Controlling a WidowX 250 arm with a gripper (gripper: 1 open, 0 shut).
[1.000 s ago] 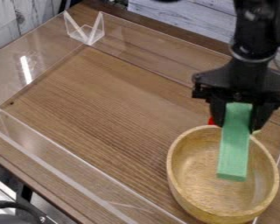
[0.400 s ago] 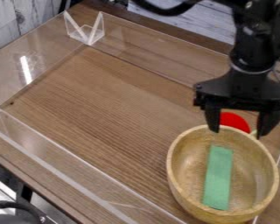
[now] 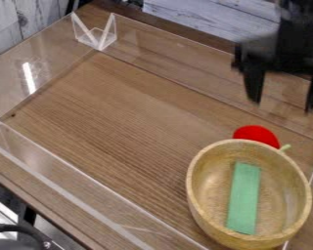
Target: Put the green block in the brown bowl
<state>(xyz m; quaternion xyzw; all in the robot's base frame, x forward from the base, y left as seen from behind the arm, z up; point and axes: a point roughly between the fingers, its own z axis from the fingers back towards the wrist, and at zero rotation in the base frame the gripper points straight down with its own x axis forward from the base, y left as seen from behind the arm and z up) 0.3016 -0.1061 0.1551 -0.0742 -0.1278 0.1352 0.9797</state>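
Light-green and flat, the green block lay on the floor of the brown bowl, lengthwise and roughly at the centre, touching nothing but the wood. That placement answered the task, so the job looked done. Just beyond the bowl's far rim sat a small red ball, close against it and left alone. Above and well apart hung the gripper, blurred, its jaws spread wide and empty, clear of the bowl so as not to disturb the block. No label or writing could be read anywhere on the wooden table.
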